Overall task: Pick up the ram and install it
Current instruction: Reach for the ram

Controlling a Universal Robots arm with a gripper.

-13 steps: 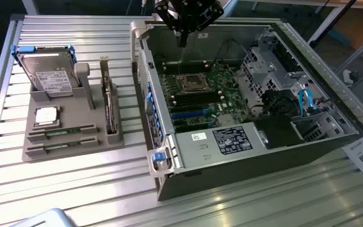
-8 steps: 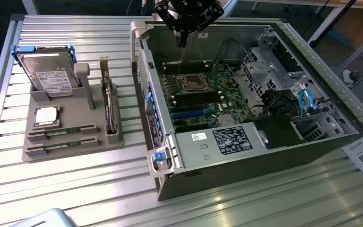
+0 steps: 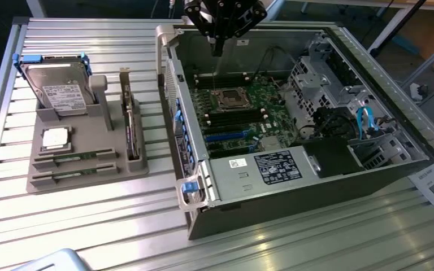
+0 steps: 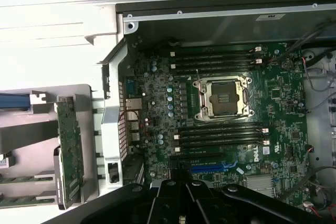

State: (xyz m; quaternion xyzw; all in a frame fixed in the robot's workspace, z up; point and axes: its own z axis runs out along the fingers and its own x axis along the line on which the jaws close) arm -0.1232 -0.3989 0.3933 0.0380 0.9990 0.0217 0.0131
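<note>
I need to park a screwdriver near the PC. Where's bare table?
Widest bare patch: the slatted table in front of the grey parts holder, nearer the exterior camera. Another strip lies behind the hard drive. The gap between holder and computer case is narrow, and the case's inside is crowded.

Grey moulded tray (image 3: 89,172), exterior view's left of open dark computer case (image 3: 277,206). In tray: silver hard drive (image 3: 60,90) rearmost, square silver CPU chip (image 3: 56,139) before it, green ram sticks (image 3: 74,156) frontmost.
</note>
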